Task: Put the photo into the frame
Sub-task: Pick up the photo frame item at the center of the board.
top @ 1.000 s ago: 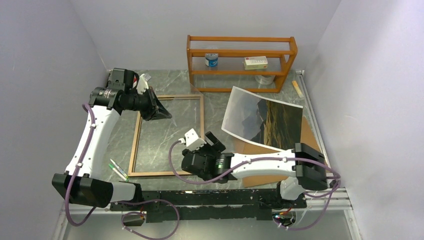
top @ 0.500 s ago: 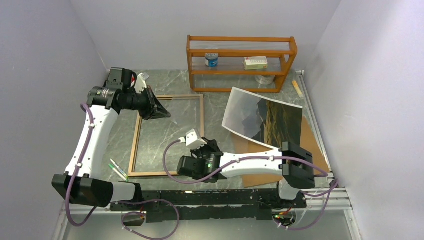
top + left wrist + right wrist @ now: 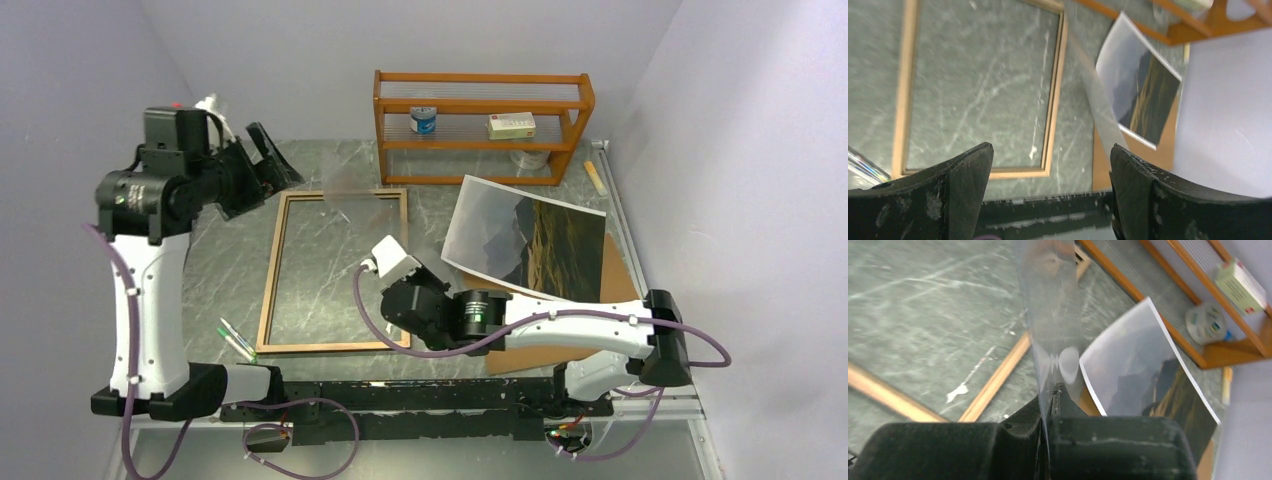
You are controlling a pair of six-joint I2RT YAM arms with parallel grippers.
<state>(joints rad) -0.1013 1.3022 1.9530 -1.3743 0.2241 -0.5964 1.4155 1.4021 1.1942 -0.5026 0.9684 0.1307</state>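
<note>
Top external view: your left end effector (image 3: 1050, 147) has swung up and clear of the frame (image 3: 270, 280), fingers spread wide and empty. Your right end effector (image 3: 1050, 392) has risen above the frame's right side, clamped on a clear sheet (image 3: 1050, 305) that stands on edge. The frame lies wood side up on the table (image 3: 330, 270). The photo (image 3: 530, 238) rests face up on the cardboard backing (image 3: 620, 280) beside it, so it has not yet been loaded.
</note>
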